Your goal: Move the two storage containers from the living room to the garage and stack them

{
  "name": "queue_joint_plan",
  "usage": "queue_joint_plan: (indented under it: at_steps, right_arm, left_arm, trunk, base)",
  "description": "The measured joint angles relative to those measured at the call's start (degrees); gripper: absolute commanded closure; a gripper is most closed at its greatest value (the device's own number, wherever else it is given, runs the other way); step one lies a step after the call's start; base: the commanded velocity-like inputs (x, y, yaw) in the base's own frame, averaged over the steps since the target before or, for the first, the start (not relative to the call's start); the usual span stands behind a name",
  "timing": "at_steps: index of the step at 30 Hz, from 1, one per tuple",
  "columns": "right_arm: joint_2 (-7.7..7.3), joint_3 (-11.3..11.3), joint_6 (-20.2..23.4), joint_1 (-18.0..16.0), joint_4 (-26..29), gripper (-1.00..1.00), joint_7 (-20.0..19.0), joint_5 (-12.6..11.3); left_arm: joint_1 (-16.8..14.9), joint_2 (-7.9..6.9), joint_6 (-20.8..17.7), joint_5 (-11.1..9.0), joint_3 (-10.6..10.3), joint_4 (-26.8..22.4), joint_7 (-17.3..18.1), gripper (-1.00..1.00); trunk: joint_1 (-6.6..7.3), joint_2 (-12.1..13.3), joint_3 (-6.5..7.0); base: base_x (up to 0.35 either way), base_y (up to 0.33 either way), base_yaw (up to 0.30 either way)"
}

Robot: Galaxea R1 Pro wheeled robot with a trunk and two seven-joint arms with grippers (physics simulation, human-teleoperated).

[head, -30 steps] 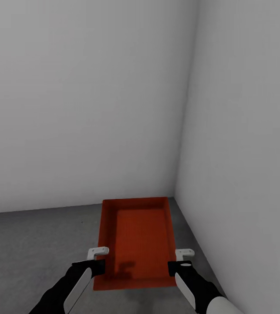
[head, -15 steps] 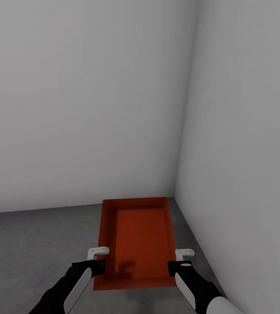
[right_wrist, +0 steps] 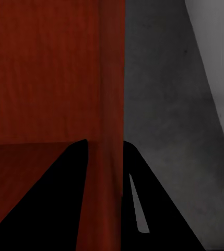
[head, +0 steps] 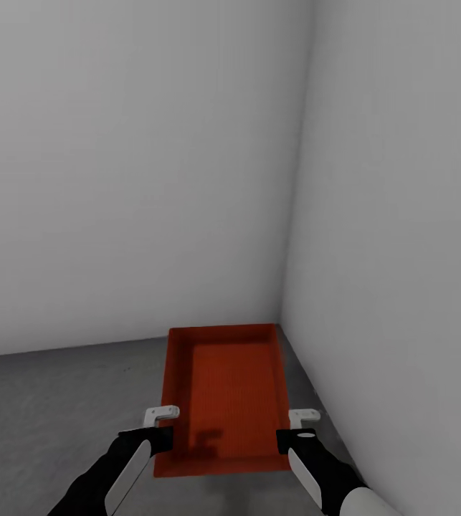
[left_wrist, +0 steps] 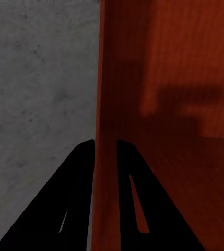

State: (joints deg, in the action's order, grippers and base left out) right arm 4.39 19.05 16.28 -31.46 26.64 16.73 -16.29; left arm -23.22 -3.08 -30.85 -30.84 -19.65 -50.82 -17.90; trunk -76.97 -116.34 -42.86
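Observation:
One orange-red storage container (head: 223, 387) is in front of me in the garage, open top up, held between both arms over the dark grey concrete floor (head: 58, 408). My left gripper (head: 163, 416) is shut on its left wall, and the left wrist view has that wall (left_wrist: 105, 94) pinched between the black fingers (left_wrist: 83, 178). My right gripper (head: 304, 417) is shut on the right wall (right_wrist: 109, 94), with the fingers (right_wrist: 75, 178) on either side of it. I cannot tell whether the container touches the floor.
Two plain grey-white walls meet in a corner (head: 287, 236) just beyond the container; the right wall (head: 402, 251) runs close along my right arm. Bare concrete floor (left_wrist: 38, 78) stretches to the left, and a narrow strip (right_wrist: 169, 115) lies between container and right wall.
The whole head view has shifted: the wall corner now lies a little further left and the floor line lower. Container and both grippers keep their places relative to each other.

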Motion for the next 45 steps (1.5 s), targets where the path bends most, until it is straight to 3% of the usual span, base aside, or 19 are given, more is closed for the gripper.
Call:
queue_joint_plan:
  at_steps: [21,45]
  right_arm:
    - [0.0,0.02,-0.02,-0.01,-0.02,1.0,0.01,-0.02]
    - [0.01,0.05,-0.02,-0.01,-0.03,1.0,0.01,-0.06]
  left_arm:
    - [0.01,-0.01,0.02,-0.01,0.0,0.0,-0.01,1.0]
    - [0.01,-0.01,-0.01,-0.03,0.01,0.0,-0.01,1.0]
  trunk:
    - [0.0,0.0,0.56]
    - [0.02,0.0,0.43]
  base:
    - [0.068,0.059,-0.098]
    - [0.038,0.014,-0.005]
